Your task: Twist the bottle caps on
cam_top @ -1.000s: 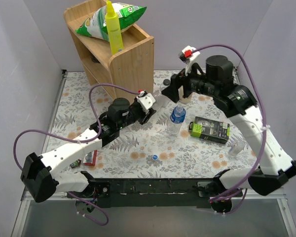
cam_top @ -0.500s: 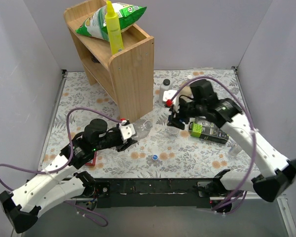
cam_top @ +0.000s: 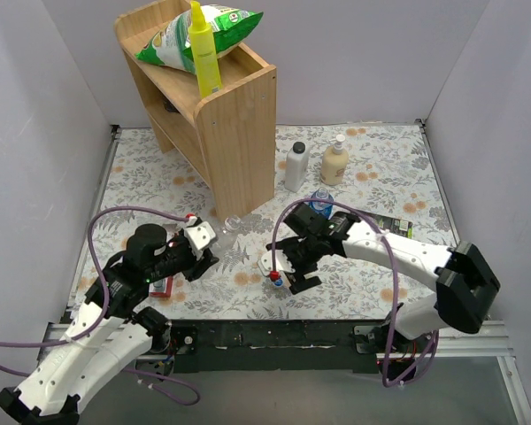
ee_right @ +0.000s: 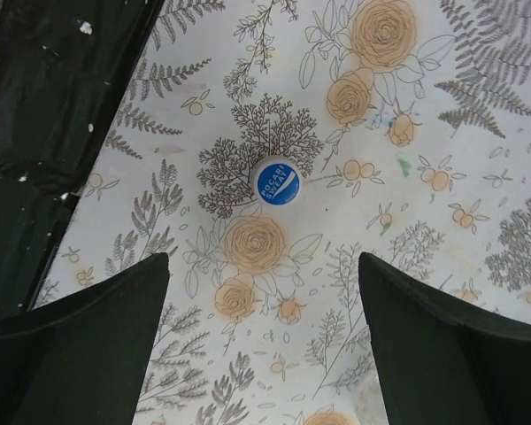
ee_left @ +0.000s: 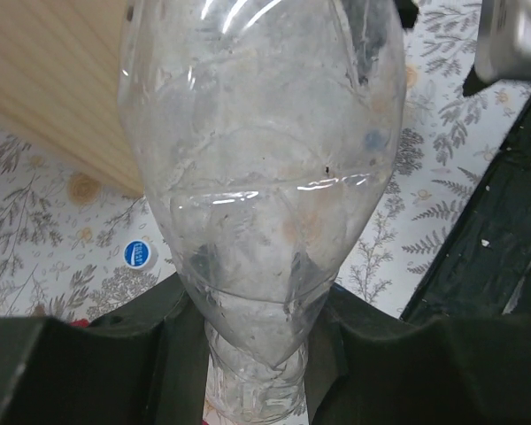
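The right tool is wide open and holds nothing. Its two dark fingers spread over the floral-patterned counter. The small round blue plastic cap lies flat on the counter just ahead of the fingertips, in line with the gap between them, and neither finger touches it. In the overhead view this tool hangs low near the counter's near edge, with the cap just beside it.

The left tool is closed on the clear plain plastic bottle. It grips the body, and the bottle's narrow neck points away from the wrist towards the light wooden shelf unit.

Behind the right arm stands the clear plastic bottle with a blue label, partly hidden by the arm. Further back, beside the shelf unit, an opaque white bottle with a dark cap and a cream pump bottle stand close together. A green-and-black box shows past the right arm. On top of the shelf unit lie a green snack bag and a yellow squeeze bottle.
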